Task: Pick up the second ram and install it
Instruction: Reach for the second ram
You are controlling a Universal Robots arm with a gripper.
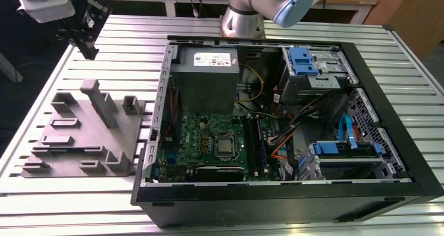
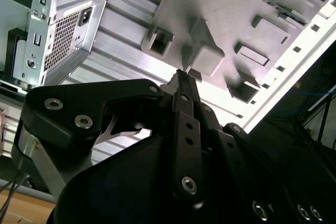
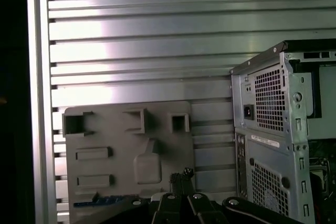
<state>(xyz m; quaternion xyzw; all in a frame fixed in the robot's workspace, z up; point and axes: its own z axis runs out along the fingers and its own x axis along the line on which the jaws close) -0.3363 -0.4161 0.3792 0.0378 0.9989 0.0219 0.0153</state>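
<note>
The gripper (image 2: 180,75) is clenched, its fingertips pressed together and pointing at the grey tray (image 3: 105,129). The open computer case (image 1: 291,199) stands off to its side, apart from it.

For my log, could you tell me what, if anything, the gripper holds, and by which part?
Nothing, it seems: the gripper hangs shut and empty near the grey tray.

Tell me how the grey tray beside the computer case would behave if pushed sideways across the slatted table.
The grey tray looks like rigid moulded plastic with a broad flat base, so it would probably slide as one stiff piece rather than tip. It seems light, and on the smooth metal slatted table it may skid or twist easily.
</note>
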